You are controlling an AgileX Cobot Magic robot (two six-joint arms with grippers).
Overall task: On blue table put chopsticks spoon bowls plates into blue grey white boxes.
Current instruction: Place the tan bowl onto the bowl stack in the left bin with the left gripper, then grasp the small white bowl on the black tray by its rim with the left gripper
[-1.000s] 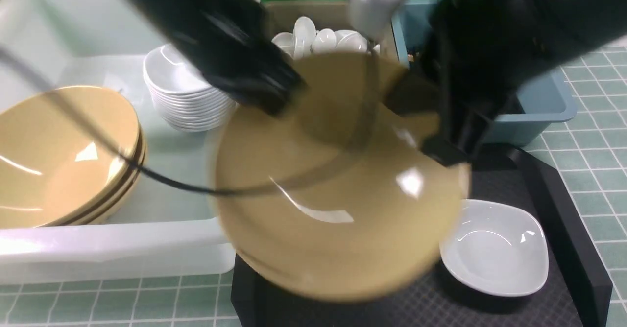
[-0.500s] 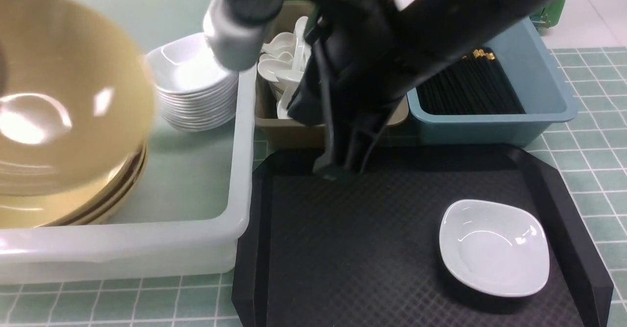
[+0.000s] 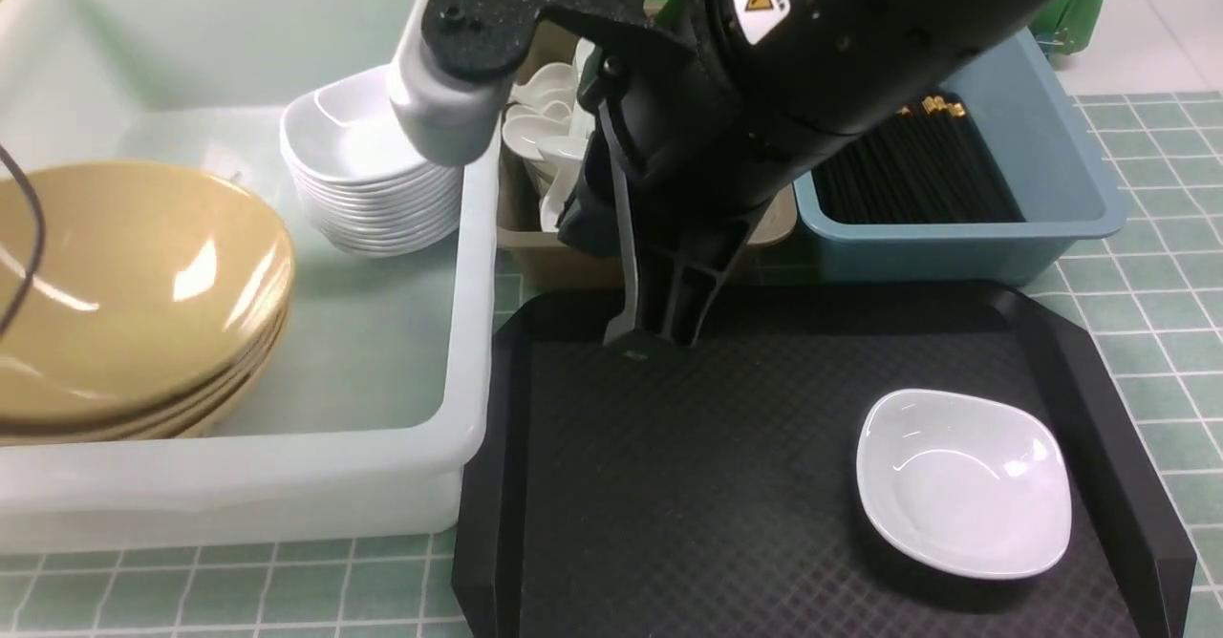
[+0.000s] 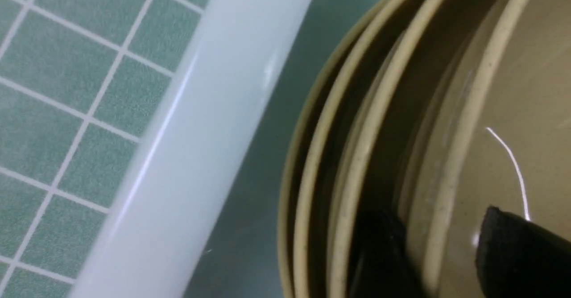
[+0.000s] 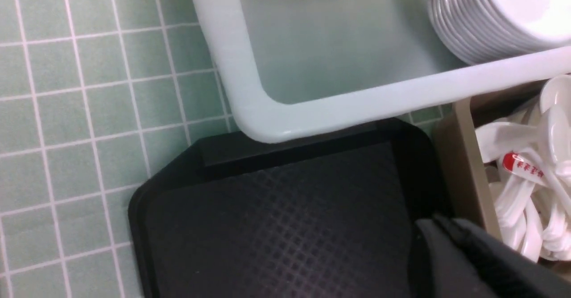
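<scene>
Left wrist view shows the left gripper [image 4: 435,220] parted, the top mustard bowl [image 4: 526,66] resting with its rim loose between the jaws to nest in the white tub [image 4: 200,133], while the right gripper [image 3: 650,337] hangs shut, empty, above the black tray [image 3: 717,485].

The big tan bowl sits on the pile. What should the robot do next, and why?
Probably lift the left gripper straight up. Its fingers stand apart on either side of the rim of the glossy mustard-tan bowl, which already rests on the stack inside the translucent white tub.
</scene>
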